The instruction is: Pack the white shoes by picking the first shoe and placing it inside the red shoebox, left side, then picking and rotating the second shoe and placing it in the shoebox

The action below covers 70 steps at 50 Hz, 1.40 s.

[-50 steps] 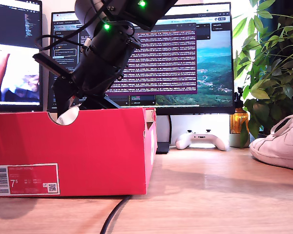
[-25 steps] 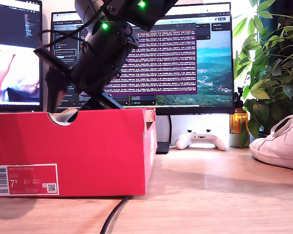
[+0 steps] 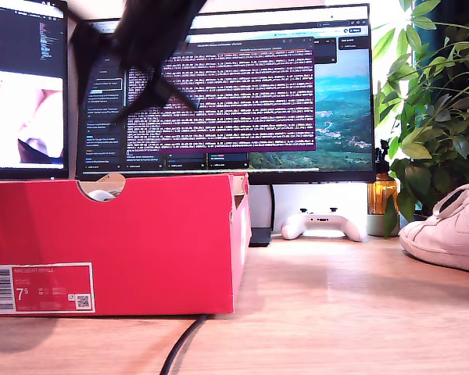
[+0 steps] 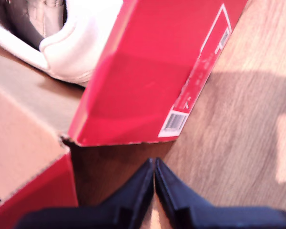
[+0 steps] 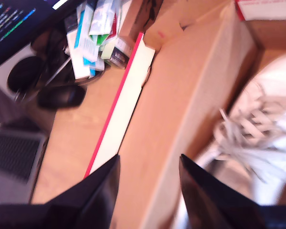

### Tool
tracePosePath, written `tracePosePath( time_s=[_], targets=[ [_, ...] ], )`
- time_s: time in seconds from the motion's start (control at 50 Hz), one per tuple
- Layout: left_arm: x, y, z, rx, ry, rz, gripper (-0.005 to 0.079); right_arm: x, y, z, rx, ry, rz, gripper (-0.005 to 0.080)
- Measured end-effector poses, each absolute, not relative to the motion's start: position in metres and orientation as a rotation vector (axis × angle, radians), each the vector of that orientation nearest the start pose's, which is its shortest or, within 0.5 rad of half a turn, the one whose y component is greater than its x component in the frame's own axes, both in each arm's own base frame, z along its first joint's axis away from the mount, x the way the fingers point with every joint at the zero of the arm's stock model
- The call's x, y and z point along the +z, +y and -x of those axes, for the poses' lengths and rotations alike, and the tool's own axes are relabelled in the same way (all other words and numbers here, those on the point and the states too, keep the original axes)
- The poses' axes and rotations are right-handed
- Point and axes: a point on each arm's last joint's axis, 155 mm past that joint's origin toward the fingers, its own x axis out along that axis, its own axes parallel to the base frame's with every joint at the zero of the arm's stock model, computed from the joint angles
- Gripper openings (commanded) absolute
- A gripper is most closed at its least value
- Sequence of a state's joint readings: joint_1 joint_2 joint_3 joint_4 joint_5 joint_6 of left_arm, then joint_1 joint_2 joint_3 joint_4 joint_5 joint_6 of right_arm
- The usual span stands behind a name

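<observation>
The desk (image 3: 328,312) runs wide and mostly bare across the front, with two monitors (image 3: 242,94) glowing along the back. On the exterior view's left sits the red shoebox (image 3: 141,242), barcode label facing the camera, and through the half-round notch in its top edge a bit of white shoe (image 3: 100,194) shows. That shoe lies inside the box: the second wrist view looks down on its laces (image 5: 248,143) against the brown cardboard, and the first wrist view catches its heel (image 4: 71,52) just behind the red wall.

A second ago a black arm (image 3: 141,47) was bent low over the notch, its end right down at the box's rim. Now it has swung up and away, a dark blur high against the screens, and nothing hangs from it. I judge the first shoe has been let go and is packed.

The other white shoe (image 3: 445,230) rests untouched at the exterior view's right edge, well apart from the box, beside the plant (image 3: 438,101); it will need turning before it goes in. A white game controller (image 3: 322,224) lies behind.

My second gripper (image 5: 148,191) hangs over the box interior, fingers spread apart and empty. My first gripper (image 4: 155,183) is outside the box's corner, fingers pressed together on nothing.
</observation>
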State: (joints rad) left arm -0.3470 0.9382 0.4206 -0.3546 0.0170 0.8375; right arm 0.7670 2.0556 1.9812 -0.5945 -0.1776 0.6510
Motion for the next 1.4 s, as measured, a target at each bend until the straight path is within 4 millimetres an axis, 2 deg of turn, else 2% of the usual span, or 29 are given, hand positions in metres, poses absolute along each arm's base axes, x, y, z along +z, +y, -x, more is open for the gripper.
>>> tracePosePath(
  time_s=[0.14, 0.3, 0.46, 0.5, 0.58, 0.72, 0.96, 1.12, 1.26, 1.4],
  targets=[
    [0.055, -0.094, -0.251, -0.688, 0.677, -0.918, -0.0021, 0.222, 0.394, -0.409, 0.639, 0.985, -0.299, 0.0357],
    [0.055, -0.094, -0.251, -0.688, 0.677, -0.918, -0.0021, 0.204, 0.324, -0.431, 0.333, 1.06, -0.314, 0.0357],
    [0.055, -0.094, -0.251, -0.689, 0.677, -0.918, -0.0021, 0.177, 0.25, -0.424, -0.027, 1.14, -0.274, 0.0357],
    [0.055, -0.094, -0.251, -0.688, 0.677, -0.918, -0.0021, 0.176, 0.239, -0.425, -0.068, 1.134, -0.25, 0.0357],
    [0.055, -0.094, -0.251, -0.688, 0.677, -0.918, -0.0021, 0.173, 0.222, -0.422, -0.188, 1.14, -0.314, 0.0357],
    [0.055, -0.094, -0.251, -0.688, 0.677, -0.918, -0.0021, 0.166, 0.184, -0.407, -0.363, 1.188, -0.316, 0.0357],
    [0.055, -0.094, -0.251, -0.688, 0.677, -0.918, -0.0021, 0.169, 0.148, -0.421, -0.46, 1.142, -0.324, 0.0357],
    [0.055, -0.094, -0.251, -0.688, 0.677, -0.918, -0.0021, 0.167, 0.141, -0.421, -0.48, 1.14, -0.323, 0.0357],
    [0.055, -0.094, -0.251, -0.688, 0.677, -0.918, -0.0021, 0.153, 0.119, -0.398, -0.555, 1.174, -0.305, 0.0357],
    [0.055, -0.094, -0.251, -0.688, 0.677, -0.918, -0.0021, 0.147, 0.088, -0.372, -0.667, 1.18, -0.333, 0.0357]
  ],
)
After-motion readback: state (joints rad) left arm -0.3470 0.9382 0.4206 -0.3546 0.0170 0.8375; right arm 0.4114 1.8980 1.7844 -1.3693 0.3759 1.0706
